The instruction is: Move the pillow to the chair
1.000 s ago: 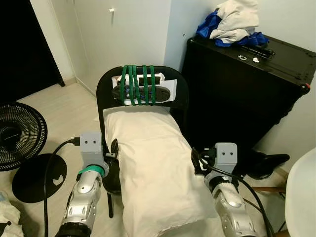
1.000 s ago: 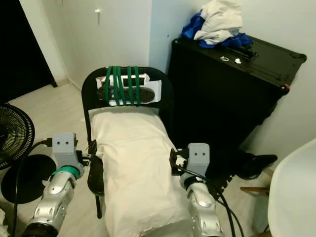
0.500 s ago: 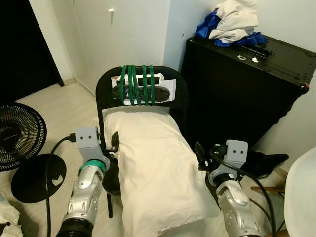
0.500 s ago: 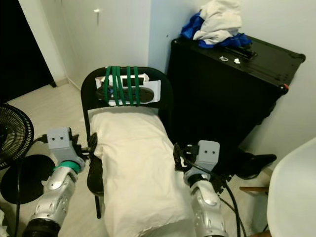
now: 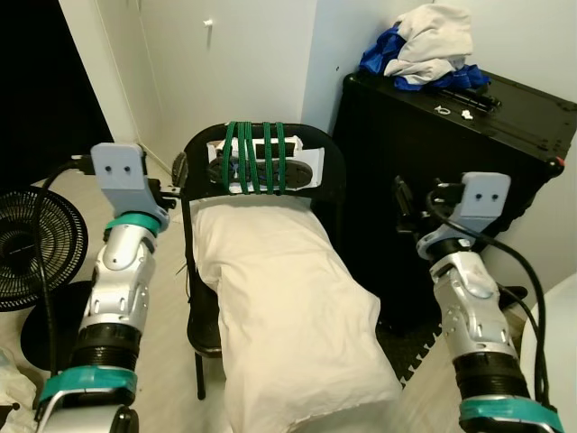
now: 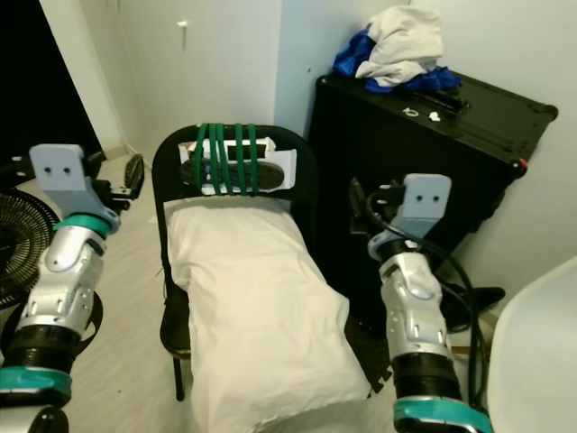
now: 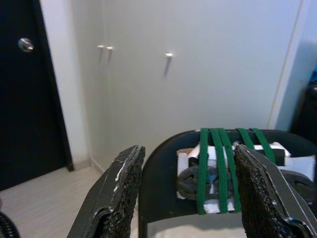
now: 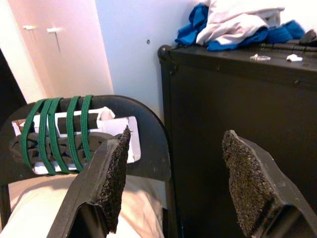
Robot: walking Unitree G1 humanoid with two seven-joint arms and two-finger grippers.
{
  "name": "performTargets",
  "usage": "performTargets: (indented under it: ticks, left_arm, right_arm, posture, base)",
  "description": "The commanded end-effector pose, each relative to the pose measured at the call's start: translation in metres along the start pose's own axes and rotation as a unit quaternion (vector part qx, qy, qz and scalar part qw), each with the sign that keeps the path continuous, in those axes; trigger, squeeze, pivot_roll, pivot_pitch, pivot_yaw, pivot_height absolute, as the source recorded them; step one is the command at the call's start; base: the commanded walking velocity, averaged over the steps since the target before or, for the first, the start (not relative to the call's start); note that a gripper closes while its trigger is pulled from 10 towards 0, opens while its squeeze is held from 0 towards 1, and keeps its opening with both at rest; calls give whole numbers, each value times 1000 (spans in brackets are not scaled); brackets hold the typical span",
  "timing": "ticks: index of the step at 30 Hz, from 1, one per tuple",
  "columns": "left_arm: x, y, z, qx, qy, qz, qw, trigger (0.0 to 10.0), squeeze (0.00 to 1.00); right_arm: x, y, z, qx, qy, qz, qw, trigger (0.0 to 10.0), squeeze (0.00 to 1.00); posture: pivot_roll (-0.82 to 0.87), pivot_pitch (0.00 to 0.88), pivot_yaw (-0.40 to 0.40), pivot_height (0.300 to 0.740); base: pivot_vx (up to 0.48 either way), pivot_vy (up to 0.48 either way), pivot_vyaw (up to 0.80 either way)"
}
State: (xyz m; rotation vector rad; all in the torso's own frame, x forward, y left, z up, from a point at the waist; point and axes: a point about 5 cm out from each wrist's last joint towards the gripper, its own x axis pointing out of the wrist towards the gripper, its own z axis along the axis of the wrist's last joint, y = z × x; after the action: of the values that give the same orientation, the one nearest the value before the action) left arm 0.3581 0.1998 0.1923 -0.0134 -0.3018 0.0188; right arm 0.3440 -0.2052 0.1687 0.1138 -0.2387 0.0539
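**Operator:** Where is the pillow lying, and on what?

**Technician:** You are looking at a white pillow (image 5: 279, 307) that is lying lengthwise on the seat of a black folding chair (image 5: 329, 171). Its far end is resting against the chair back, and its near end is hanging over the front edge of the seat. Green cord (image 5: 254, 157) is binding a white-and-dark bundle (image 5: 302, 166) to the chair back, above the pillow.

**Operator:** What is the left gripper doing?

**Technician:** You are seeing the left gripper (image 7: 190, 191) raised at the chair's left side, level with the backrest. Its fingers (image 7: 121, 186) are standing wide apart and are gripping nothing; in the left wrist view the backrest and green cord are showing in the gap between them. It is not touching the pillow.

**Operator:** And the right gripper?

**Technician:** The right gripper (image 8: 173, 176) is sitting to the right of the chair, in front of the black case (image 5: 469, 171), also clear of the pillow. Its fingers (image 8: 114, 173) are spread wide with nothing between them. In the right wrist view you are looking past them at the chair back and the case front.

**Operator:** What else is standing around the chair?

**Technician:** A heap of blue and white clothes (image 5: 424, 45) is lying on top of the black case. A black floor fan (image 5: 36, 248) is standing on the pale floor to the left of the chair. A white rounded object (image 6: 541, 352) is showing at the right edge; you cannot tell what it is.
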Motion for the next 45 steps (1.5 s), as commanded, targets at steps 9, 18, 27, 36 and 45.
performTargets:
  ticks: [9,18,27,36,45]
  left_arm:
    - [-10,-3,-16,12,31,-13,999,10000,0]
    - [-70,-29,-91,7,183,-44,982,10000,0]
    - [-96,-34,-116,6,237,-38,971,10000,0]
    - [-100,-35,-112,-8,230,-23,973,10000,0]
    - [-105,-41,-109,-30,230,-32,972,10000,0]
  right_arm:
    - [-13,10,-14,-3,16,14,1000,10000,0]
    - [-72,33,-93,-13,159,-5,987,10000,0]
    - [-81,31,-101,-37,173,-7,984,10000,0]
    - [-81,31,-99,-44,162,-16,986,10000,0]
    - [-77,36,-97,-43,159,-5,986,10000,0]
  posture:
    - [41,2,44,740]
    - [56,7,63,740]
    - [45,11,65,740]
    - [50,11,63,740]
    - [49,17,54,740]
  base:
    - [0,0,0]
    - [0,0,0]
    - [0,0,0]
    - [0,0,0]
    - [0,0,0]
